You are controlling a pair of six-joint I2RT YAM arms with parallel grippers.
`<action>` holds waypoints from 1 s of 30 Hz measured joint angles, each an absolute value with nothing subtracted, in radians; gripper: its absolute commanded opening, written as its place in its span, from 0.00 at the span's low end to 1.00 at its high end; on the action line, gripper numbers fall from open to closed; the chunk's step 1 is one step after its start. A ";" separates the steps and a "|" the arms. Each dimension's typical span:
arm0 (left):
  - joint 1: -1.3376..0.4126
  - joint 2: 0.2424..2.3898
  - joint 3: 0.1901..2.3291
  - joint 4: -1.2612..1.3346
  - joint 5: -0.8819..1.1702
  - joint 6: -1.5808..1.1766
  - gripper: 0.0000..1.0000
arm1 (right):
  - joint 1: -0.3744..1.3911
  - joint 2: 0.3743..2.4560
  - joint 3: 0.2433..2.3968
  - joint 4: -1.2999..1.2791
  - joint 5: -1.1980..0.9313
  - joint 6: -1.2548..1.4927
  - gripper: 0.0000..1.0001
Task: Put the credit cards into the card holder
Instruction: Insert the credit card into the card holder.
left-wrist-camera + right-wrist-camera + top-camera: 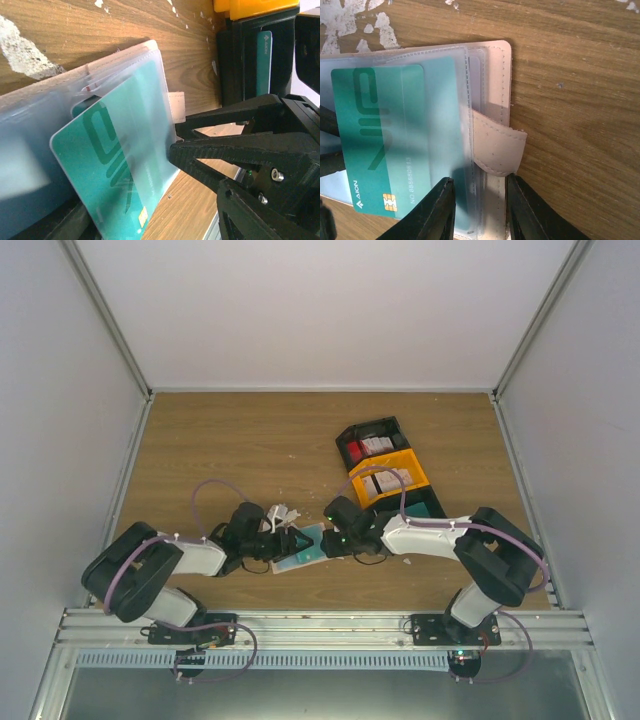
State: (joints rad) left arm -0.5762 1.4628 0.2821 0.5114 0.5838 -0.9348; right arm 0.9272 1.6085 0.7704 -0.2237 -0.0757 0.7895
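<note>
The beige card holder (290, 558) lies open on the table between both grippers, also in the left wrist view (117, 56) and the right wrist view (495, 65). A teal credit card (375, 130) sits about half inside one clear sleeve, one long side sticking out (95, 165). My right gripper (477, 182) is partly closed, its fingers astride the holder's edge just below the snap tab (500, 150). My left gripper (293, 540) is at the card's free long edge. Its fingers are spread open, not gripping the card.
Three bins stand in a row at back right: a black one (375, 440) with red and white cards, a yellow one (392, 480) with cards, and a black one (264, 60) with a teal card. White crumbly scraps (280, 512) lie behind the holder.
</note>
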 measured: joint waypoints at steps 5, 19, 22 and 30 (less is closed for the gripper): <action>-0.579 1.413 0.306 0.401 0.575 -0.880 0.76 | 0.928 1.612 0.764 -0.197 -0.093 0.775 0.31; -0.579 1.261 0.318 0.162 0.543 -0.815 0.84 | 0.928 1.612 0.744 -0.146 -0.118 0.771 0.31; -0.579 1.230 0.316 0.109 0.532 -0.817 0.74 | 0.928 1.611 0.736 -0.123 -0.133 0.764 0.31; -0.580 1.203 0.365 -0.056 0.464 -0.797 0.81 | 0.931 1.579 0.701 -0.112 -0.144 0.757 0.31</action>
